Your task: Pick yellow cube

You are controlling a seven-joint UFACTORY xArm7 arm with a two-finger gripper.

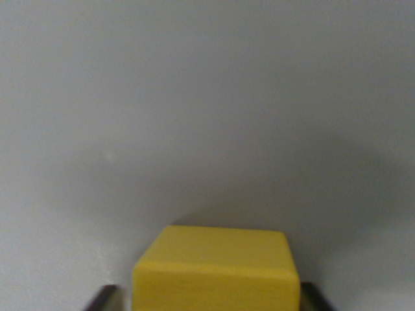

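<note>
Yellow cube point(217, 272) sits near, centred between the 2 dark tips of the gripper point(214, 299) on the grey surface point(194, 116); grip unconfirmed, cannot tell; close squarely before lifting.

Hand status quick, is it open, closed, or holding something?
Hand: fingertips flank the cube at the wrist view's bottom edge; whether they grip it cannot be told.
</note>
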